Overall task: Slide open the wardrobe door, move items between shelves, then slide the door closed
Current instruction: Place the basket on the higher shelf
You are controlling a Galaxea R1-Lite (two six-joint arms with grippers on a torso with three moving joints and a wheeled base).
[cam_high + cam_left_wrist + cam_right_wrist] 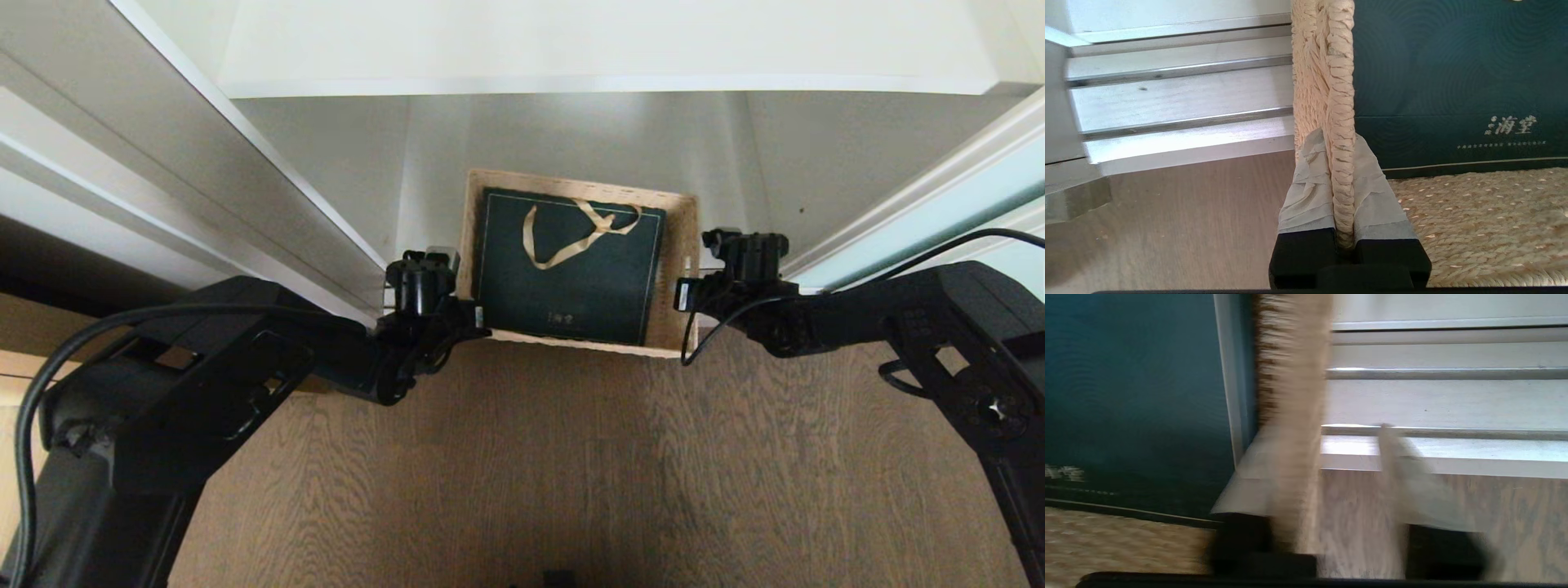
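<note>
Wicker basket [678, 269] sits at the front edge of the wardrobe's bottom shelf [326, 163], between both arms, long axis running left-right. Left gripper [469, 314] is clamped on the basket's left wall near the front corner. Right gripper [684, 298] straddles the right wall, one finger inside, one outside, gap not yet taken up, so it's not gripping. Tan woven basket, flat dark green gift bag [571, 269] with gold ribbon lying inside. Sliding door [939, 208] is pushed aside on the right.

The head view looks steeply down at the basket [575, 260] from above; both wrist views sit close against its opposite walls (sharing the bag [1457, 77]).
</note>
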